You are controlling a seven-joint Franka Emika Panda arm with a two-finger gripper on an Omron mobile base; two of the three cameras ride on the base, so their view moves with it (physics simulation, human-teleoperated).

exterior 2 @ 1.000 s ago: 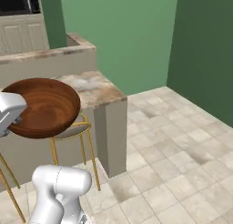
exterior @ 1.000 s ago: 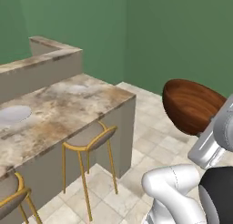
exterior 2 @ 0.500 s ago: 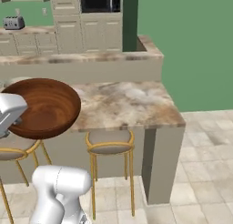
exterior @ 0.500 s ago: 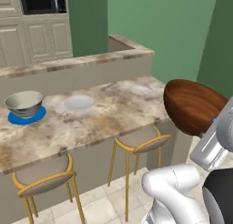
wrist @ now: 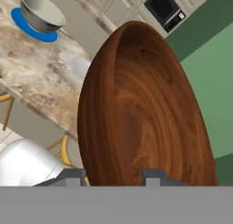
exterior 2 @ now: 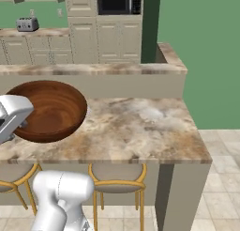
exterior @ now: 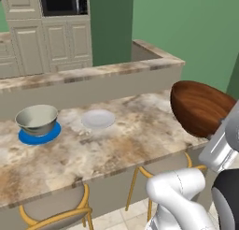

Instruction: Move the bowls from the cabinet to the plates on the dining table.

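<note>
The tool (wrist: 111,175) is gripping the reddish-brown bowl (exterior: 201,108) by its rim — it should be travelling level toward the pale plate (exterior: 98,118), lowering gently and centring before release.

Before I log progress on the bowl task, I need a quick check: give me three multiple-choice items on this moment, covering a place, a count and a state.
1. Where is the grey-white bowl?
A. on the blue plate
B. on a stool
C. on the floor

2. How many plates on the dining table carry no bowl?
A. none
B. one
C. two

3. What state is the reddish-brown bowl in?
A. resting on the whitish plate
B. held in the pincer
C. upside down on the table

Key: 1 A, the blue rim shows around its base; 2 B, the whitish plate lies bare; 3 B, the fingertips sit at its rim, above the table edge.
</note>
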